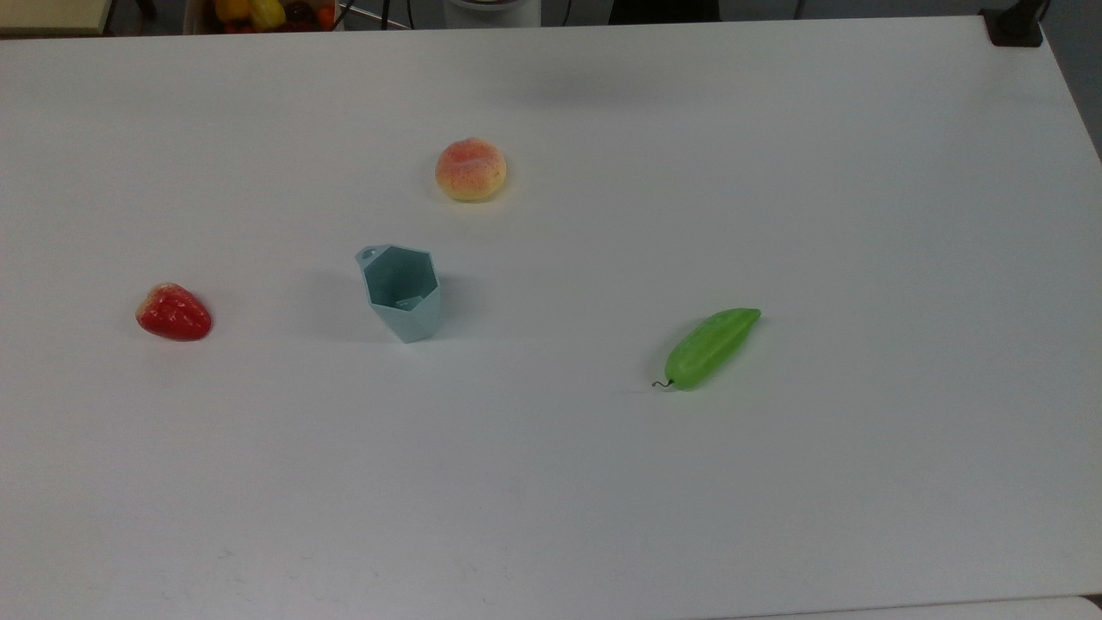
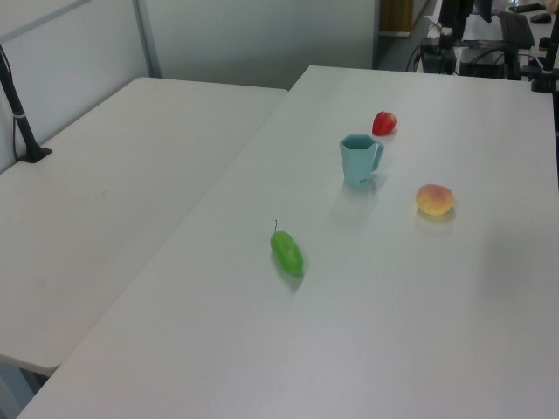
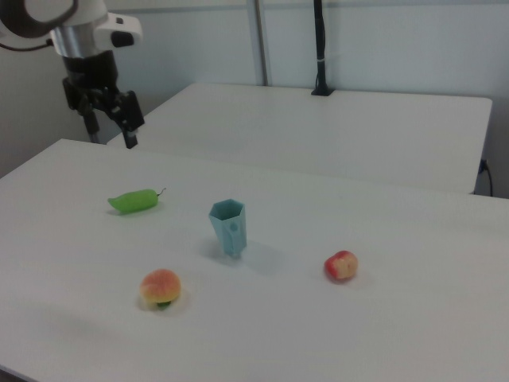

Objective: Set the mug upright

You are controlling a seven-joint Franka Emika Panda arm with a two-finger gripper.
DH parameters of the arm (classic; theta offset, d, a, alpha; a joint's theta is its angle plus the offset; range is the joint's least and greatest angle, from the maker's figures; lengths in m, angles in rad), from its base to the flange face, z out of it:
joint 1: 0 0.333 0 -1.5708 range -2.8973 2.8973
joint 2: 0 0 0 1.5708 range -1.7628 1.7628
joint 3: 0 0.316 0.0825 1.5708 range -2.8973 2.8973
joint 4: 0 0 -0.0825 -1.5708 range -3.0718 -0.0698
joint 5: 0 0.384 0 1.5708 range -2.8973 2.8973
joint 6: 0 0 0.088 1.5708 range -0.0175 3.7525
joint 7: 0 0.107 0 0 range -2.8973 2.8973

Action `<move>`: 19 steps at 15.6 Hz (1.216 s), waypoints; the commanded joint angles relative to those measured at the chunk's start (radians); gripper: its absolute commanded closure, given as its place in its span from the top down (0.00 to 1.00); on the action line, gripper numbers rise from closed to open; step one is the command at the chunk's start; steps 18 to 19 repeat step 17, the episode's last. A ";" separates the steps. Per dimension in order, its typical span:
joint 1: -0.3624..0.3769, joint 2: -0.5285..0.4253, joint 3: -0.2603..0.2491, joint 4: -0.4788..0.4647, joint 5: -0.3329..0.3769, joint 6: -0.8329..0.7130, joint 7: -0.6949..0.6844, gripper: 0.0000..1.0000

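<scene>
The mug (image 1: 401, 291) stands upright on its narrow base near the middle of the white table (image 1: 775, 172), hexagonal rim open to the ceiling, its small flat handle pointing toward the strawberry (image 1: 173, 312) in the left view, so the task reads as done. Taking the mug as the landmark: the strawberry lies well apart on the top view's left, the peach (image 1: 470, 170) sits near it toward the top view's upper edge, and the green pepper (image 1: 710, 347) lies well apart on the top view's right. The gripper (image 3: 113, 118) hangs high above the table in the right view, far from the mug on the pepper's side, with its 2 fingers spread apart and nothing between them. From here the risks are few, in my judgement: the mug tapers to a small foot and is light plastic, so any low sweep of the arm across the table's middle, or a knock to the table, could tip it over again; a return pass aimed at the rim could also catch the handle and spin it
</scene>
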 commanded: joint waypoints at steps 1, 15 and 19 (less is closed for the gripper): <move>-0.032 0.039 0.039 -0.010 -0.048 0.071 -0.067 1.00; 0.093 0.031 -0.074 -0.019 -0.054 0.108 -0.131 1.00; 0.093 0.030 -0.074 -0.019 -0.054 0.106 -0.134 1.00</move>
